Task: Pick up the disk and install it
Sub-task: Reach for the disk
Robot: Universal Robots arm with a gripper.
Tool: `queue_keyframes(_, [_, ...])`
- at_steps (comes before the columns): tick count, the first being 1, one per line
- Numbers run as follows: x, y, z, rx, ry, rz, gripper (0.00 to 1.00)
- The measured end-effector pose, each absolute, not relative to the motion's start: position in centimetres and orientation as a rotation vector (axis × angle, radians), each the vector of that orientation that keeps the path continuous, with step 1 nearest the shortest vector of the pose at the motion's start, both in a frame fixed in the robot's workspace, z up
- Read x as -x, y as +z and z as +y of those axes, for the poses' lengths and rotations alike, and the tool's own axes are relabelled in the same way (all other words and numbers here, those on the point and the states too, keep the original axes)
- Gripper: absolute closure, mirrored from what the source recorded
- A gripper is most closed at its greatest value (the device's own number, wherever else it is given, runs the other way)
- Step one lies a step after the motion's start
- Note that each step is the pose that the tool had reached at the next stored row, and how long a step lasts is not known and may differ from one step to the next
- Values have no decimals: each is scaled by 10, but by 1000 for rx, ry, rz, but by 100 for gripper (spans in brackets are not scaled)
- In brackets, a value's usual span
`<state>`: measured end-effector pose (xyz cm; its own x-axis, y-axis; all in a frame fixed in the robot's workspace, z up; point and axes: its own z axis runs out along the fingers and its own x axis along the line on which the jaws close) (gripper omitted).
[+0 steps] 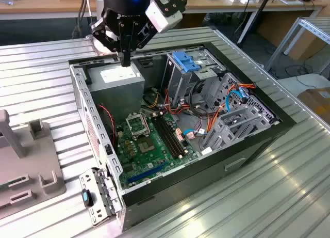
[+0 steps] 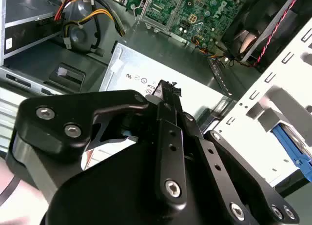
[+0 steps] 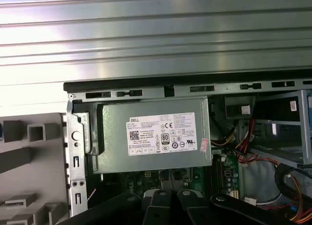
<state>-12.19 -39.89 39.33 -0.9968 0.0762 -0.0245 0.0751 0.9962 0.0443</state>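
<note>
My gripper (image 1: 125,58) hangs just above the grey power supply (image 1: 121,80) in the far corner of the open computer case (image 1: 258,140). Its black fingers (image 2: 168,108) are shut together with nothing between them. In the second wrist view a bright blue-edged flat piece (image 2: 292,149), seemingly the disk, lies outside the case wall beside a pale fixture, mostly hidden. It is apart from my gripper. The labelled top of the power supply (image 3: 156,137) sits right under my fingers in the first wrist view.
A blue ribbed bracket (image 1: 185,61) sits on the drive cage (image 1: 198,80). The green motherboard (image 1: 149,140) and coloured cables (image 1: 206,114) fill the case. A grey fixture (image 1: 26,176) stands on the ribbed metal table (image 1: 268,196) at the exterior view's left.
</note>
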Motion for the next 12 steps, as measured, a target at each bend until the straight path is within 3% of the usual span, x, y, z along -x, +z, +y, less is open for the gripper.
queue_keyframes(12, [128, 393, -399, -118, 68, 3113, 89])
